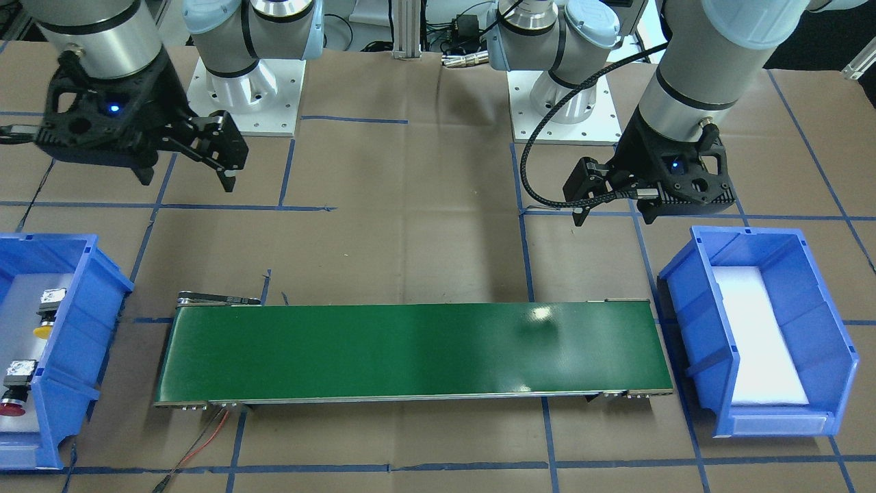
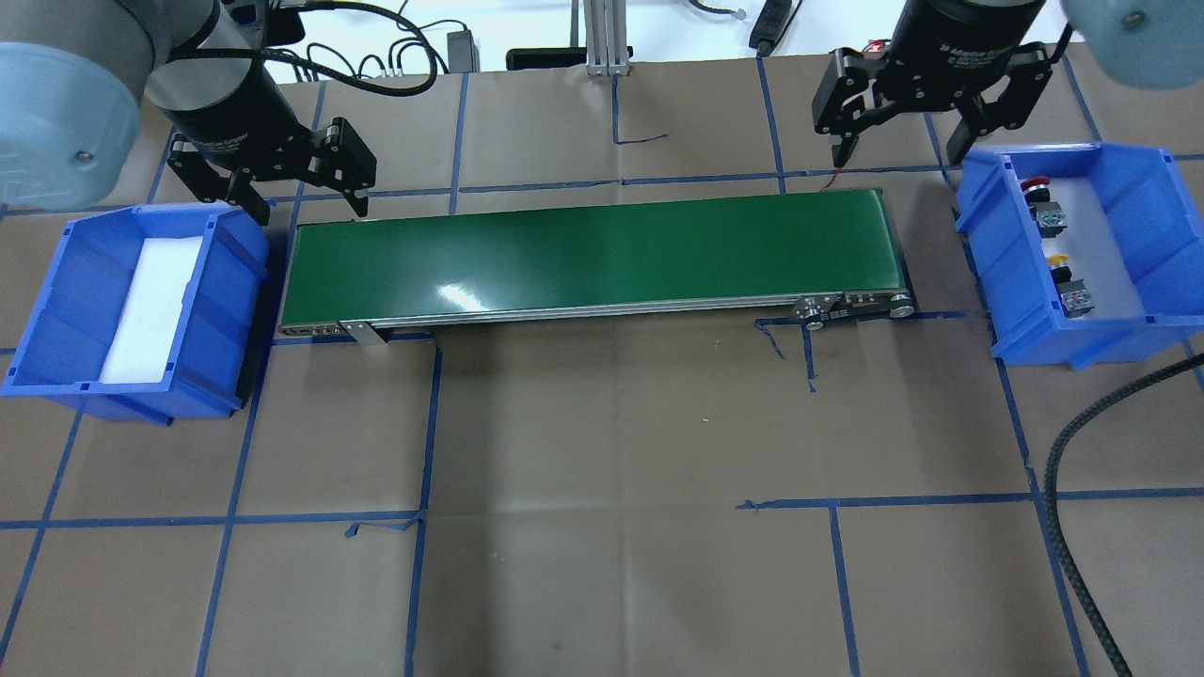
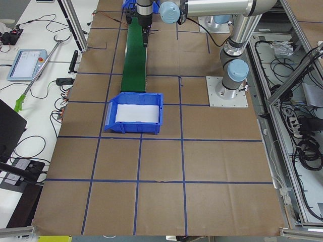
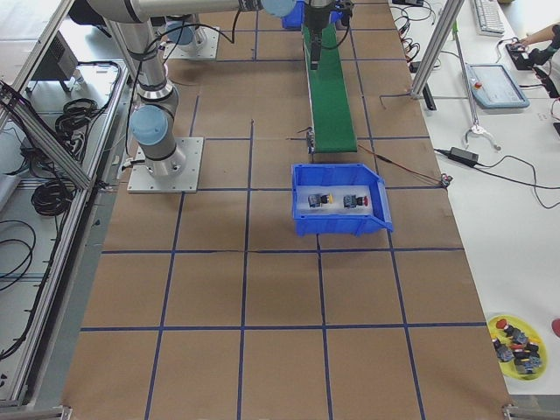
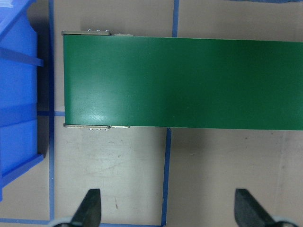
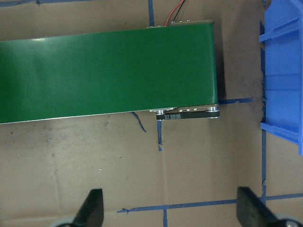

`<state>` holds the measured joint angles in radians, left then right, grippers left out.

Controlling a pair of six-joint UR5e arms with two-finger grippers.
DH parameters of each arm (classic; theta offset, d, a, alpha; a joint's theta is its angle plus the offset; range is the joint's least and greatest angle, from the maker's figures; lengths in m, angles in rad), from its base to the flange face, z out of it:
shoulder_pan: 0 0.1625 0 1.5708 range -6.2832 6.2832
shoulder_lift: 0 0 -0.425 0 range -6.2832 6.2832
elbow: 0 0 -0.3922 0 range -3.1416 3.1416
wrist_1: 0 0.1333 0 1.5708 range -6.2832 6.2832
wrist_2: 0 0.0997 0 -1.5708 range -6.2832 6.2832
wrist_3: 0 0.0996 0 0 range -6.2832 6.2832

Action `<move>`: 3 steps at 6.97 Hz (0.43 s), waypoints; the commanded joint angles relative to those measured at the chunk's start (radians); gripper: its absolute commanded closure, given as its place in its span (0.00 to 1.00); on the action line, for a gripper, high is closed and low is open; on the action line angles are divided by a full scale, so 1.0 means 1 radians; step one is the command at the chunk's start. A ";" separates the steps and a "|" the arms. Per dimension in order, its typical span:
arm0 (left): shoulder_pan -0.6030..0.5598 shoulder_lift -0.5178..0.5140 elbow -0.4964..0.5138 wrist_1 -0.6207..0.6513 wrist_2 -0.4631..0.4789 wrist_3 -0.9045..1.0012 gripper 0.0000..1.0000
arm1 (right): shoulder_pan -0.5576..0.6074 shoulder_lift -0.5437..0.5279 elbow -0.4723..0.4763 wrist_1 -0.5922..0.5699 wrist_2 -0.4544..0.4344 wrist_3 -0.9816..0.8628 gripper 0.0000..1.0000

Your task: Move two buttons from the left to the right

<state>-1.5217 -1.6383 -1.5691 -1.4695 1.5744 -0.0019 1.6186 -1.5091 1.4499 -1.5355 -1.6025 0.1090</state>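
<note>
Two buttons lie in the blue bin (image 2: 1082,340) on my right side: the red button (image 2: 1042,202) toward the far end, the yellow button (image 2: 1065,280) nearer. The front-facing view shows the same yellow button (image 1: 48,316) and red button (image 1: 15,392) in that bin (image 1: 79,329). My right gripper (image 2: 898,155) hangs open and empty above the table, near the belt's right end and beside the bin. My left gripper (image 2: 310,205) hangs open and empty over the belt's left end. Both wrist views show empty space between the fingertips (image 5: 92,208) (image 6: 94,208).
A green conveyor belt (image 2: 583,259) runs between the bins. The blue bin (image 2: 56,310) on my left holds only a white foam pad. A red wire leaves the belt's right end. On the side table stands a yellow dish (image 4: 516,343) of spare parts. A person's hand (image 4: 544,39) rests near a tablet.
</note>
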 commanded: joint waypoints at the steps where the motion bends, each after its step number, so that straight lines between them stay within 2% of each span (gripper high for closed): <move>1: 0.000 0.000 0.000 0.000 0.003 -0.001 0.00 | 0.046 -0.051 0.100 -0.011 -0.001 0.031 0.01; 2: 0.000 0.002 0.000 0.000 0.003 -0.001 0.00 | 0.046 -0.098 0.169 -0.062 0.004 0.017 0.01; 3: 0.000 0.002 0.000 0.000 0.003 -0.001 0.00 | 0.046 -0.108 0.203 -0.197 0.004 0.015 0.01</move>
<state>-1.5217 -1.6373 -1.5692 -1.4696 1.5768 -0.0030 1.6628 -1.5907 1.5989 -1.6161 -1.6003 0.1291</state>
